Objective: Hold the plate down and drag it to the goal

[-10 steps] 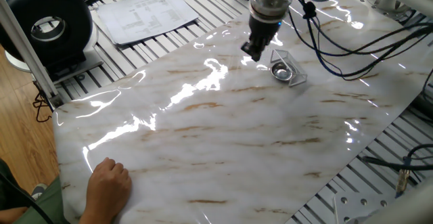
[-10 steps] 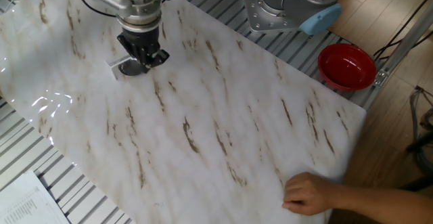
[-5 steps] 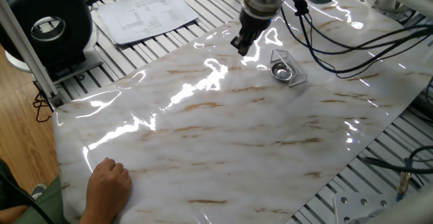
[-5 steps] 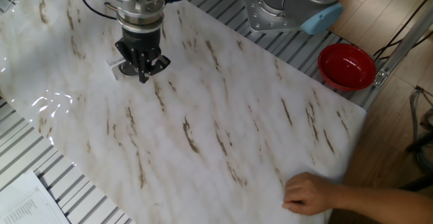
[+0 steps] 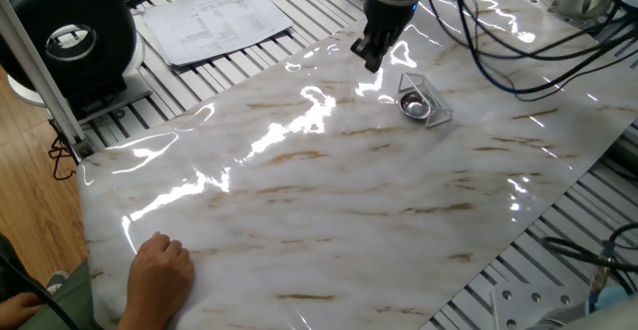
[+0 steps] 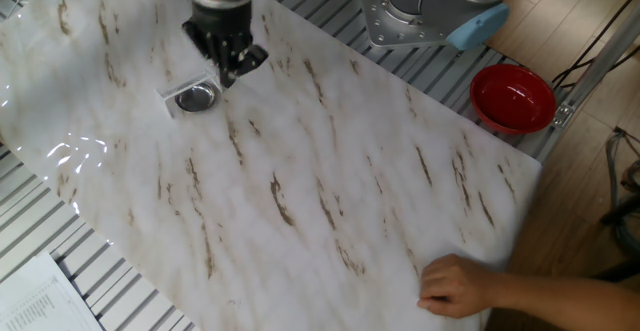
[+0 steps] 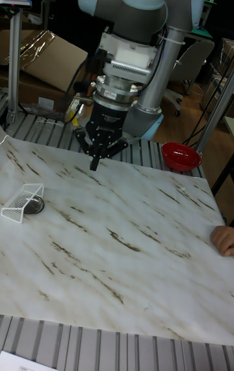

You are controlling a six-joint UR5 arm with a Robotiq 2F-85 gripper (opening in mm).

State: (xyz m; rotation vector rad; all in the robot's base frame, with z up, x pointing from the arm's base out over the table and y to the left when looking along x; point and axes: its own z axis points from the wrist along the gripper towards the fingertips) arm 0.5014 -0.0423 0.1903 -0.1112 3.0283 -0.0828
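Note:
The plate [image 5: 414,103] is a small shiny silver dish lying on the marble-patterned sheet. It sits inside the goal [image 5: 440,115], a faint see-through angular frame. In the other fixed view the plate [image 6: 196,97] rests within the goal [image 6: 170,100] at the upper left. The tall fixed view shows the plate [image 7: 30,203] and goal [image 7: 14,212] at the far left. My gripper [image 5: 374,58] hangs above the sheet, apart from the plate and to its back left. Its fingers meet at a point, shut on nothing, as seen from the other side [image 6: 232,71] and front [image 7: 95,164].
A person's hand [image 5: 159,270] presses on the sheet's near corner [image 6: 460,286]. A red bowl [image 6: 513,98] stands off the sheet by the robot base. Papers [image 5: 214,19] and a black spool [image 5: 70,36] lie beyond the sheet. Cables [image 5: 498,66] hang over the far right.
My gripper has risen higher above the sheet beside the plate and moved up and away toward the robot base. The plate and goal have stayed put.

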